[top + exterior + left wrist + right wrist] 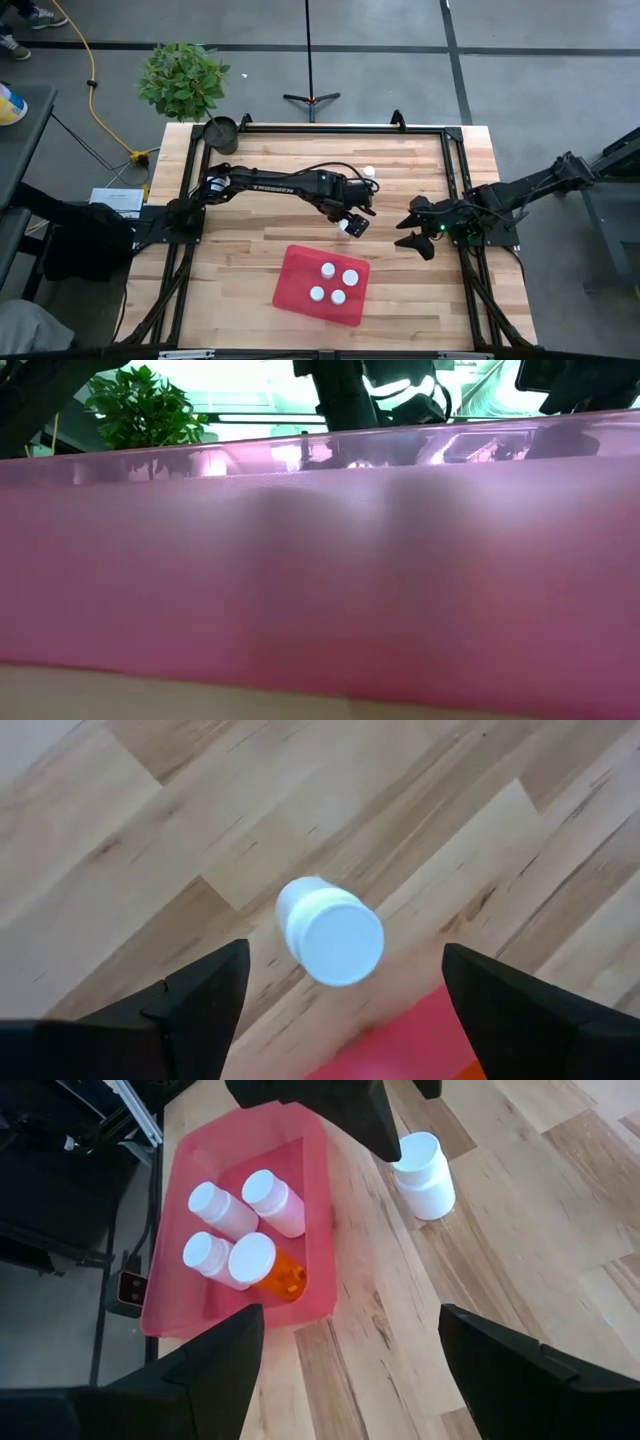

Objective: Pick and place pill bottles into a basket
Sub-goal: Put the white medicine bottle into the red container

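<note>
A white pill bottle with a round white cap stands upright on the wooden table just beyond the far corner of the red basket. My left gripper hangs open above it, one finger on either side, touching nothing; it shows over that bottle in the high view. The basket holds several bottles, one of them orange. Another bottle stands beside my left arm, farther back. My right gripper waits open at the table's right, with nothing between its fingers.
A dark round pot and a green plant sit at the table's far left corner. The black frame rails run along the table's edges. In the low view the basket's red wall fills nearly the whole picture.
</note>
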Motion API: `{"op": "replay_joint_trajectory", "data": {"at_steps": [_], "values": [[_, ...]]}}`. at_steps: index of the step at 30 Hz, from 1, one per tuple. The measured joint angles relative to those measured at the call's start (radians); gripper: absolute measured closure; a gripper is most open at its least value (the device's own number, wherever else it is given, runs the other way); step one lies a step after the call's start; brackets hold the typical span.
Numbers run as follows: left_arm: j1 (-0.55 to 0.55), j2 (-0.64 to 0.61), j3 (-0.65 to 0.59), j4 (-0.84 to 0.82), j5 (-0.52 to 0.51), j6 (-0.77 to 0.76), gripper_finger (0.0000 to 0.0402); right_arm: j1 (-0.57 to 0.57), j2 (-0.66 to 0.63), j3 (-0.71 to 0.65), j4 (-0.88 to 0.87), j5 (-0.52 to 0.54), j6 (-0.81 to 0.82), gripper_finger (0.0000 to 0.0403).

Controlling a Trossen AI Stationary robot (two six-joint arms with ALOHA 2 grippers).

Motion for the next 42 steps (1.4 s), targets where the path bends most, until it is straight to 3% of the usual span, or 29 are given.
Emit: {"op": "replay_joint_trajectory", "data": {"at_steps": [15,32,42], "values": [[-0.017,0.0,0.0,0.048,-0.052,0.123,0.0037,0.0,0.015,0.0,0.003,-0.004,-0.001,0.0111],[-0.028,0.0,0.0,0.033,-0.005,0.294,0.0037,0.0,0.015,0.0,0.002,-0.005,-0.001,0.0111],[-0.027,0.067,-0.002,-0.006,0.006,0.323,0.0037,0.0,0.014,0.0,0.0,-0.005,0.005,0.0111]]}}
